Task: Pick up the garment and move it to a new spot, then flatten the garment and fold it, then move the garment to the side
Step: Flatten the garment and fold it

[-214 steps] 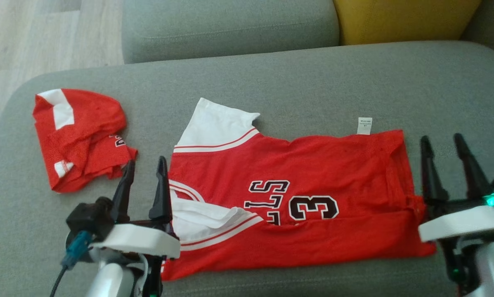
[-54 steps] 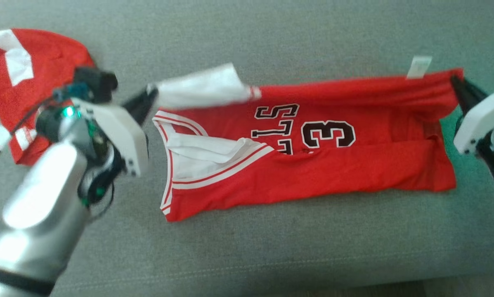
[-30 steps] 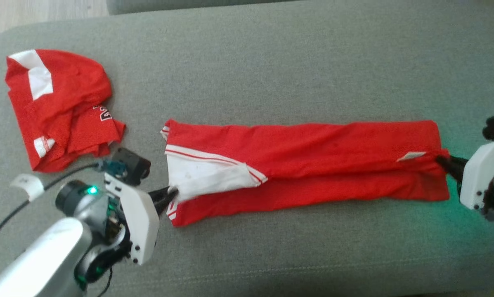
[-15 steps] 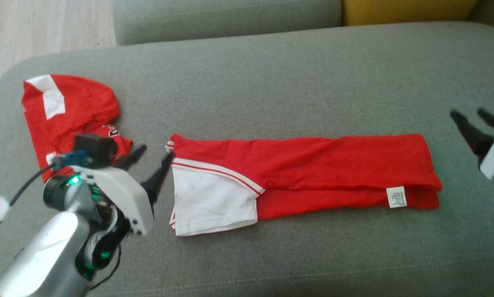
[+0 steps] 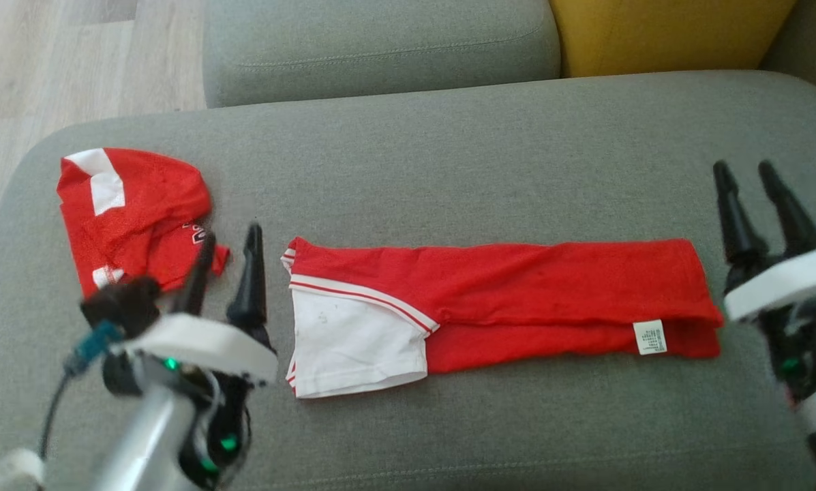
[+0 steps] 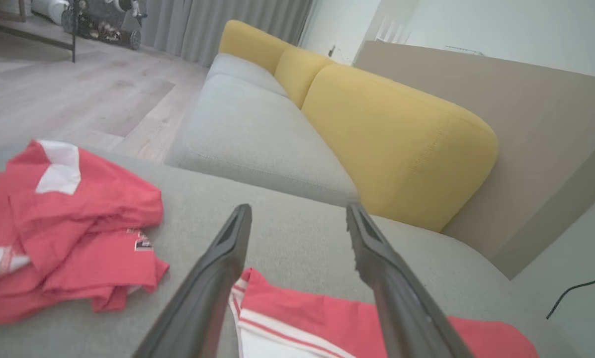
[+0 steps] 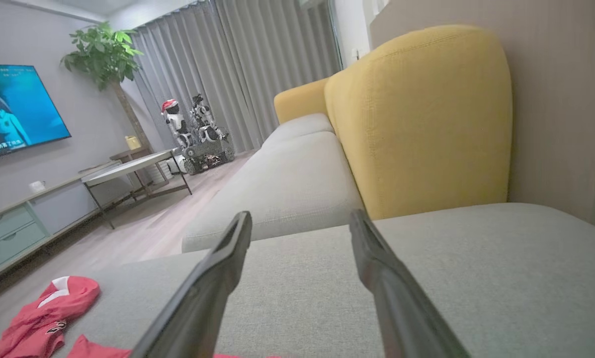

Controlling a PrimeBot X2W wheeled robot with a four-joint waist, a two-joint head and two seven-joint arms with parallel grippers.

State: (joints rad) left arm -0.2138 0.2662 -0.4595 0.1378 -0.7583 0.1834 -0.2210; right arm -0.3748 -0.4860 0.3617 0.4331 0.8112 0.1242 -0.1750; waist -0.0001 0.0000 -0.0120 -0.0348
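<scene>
The garment (image 5: 517, 286), a red jersey with a white sleeve panel at its left end, lies folded into a long flat strip across the grey sofa seat (image 5: 448, 157). A small white label shows near its right end. My left gripper (image 5: 230, 235) stands open just off the strip's left end, fingers up and nothing between them. My right gripper (image 5: 743, 170) stands open just past the right end, also with nothing in it. The left wrist view has the open left gripper (image 6: 298, 209) above the garment's left end (image 6: 302, 318). The right wrist view has the open right gripper (image 7: 300, 215) over bare seat.
A second red and white garment (image 5: 135, 218) lies crumpled at the seat's left end, close to my left gripper. A grey cushion (image 5: 380, 41) and a yellow cushion (image 5: 667, 31) stand behind. Wooden floor (image 5: 53, 61) lies beyond the left edge.
Both grippers have let go of the garment's ends, opened and risen clear of it. The garment now lies still as a folded strip. The head camera has also shifted.
</scene>
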